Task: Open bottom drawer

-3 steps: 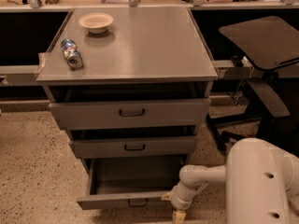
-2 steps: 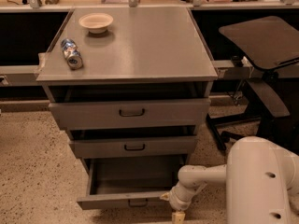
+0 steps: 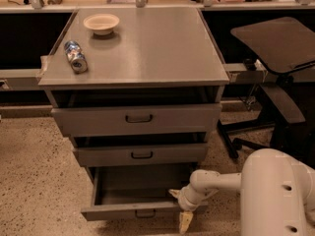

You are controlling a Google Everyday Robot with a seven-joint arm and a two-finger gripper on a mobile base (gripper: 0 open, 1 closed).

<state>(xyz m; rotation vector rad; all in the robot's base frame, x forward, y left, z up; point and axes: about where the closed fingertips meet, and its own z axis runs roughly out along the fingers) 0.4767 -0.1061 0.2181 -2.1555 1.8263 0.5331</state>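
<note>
The bottom drawer [image 3: 129,211] is the lowest of three grey drawers and stands pulled out, its inside showing empty. Its small dark loop handle [image 3: 145,214] is at the centre of the front. My gripper [image 3: 180,208] is at the right end of the drawer front, to the right of the handle and not on it. Its cream fingertips [image 3: 185,222] are spread apart, one above and one below the front edge, and hold nothing. My white arm [image 3: 221,182] reaches in from the lower right.
The middle drawer [image 3: 141,155] and top drawer [image 3: 138,118] stand slightly ajar. A white bowl [image 3: 101,23] and a lying can [image 3: 75,56] rest on the cabinet top [image 3: 147,48]. A dark office chair [image 3: 278,68] stands to the right. The floor is speckled.
</note>
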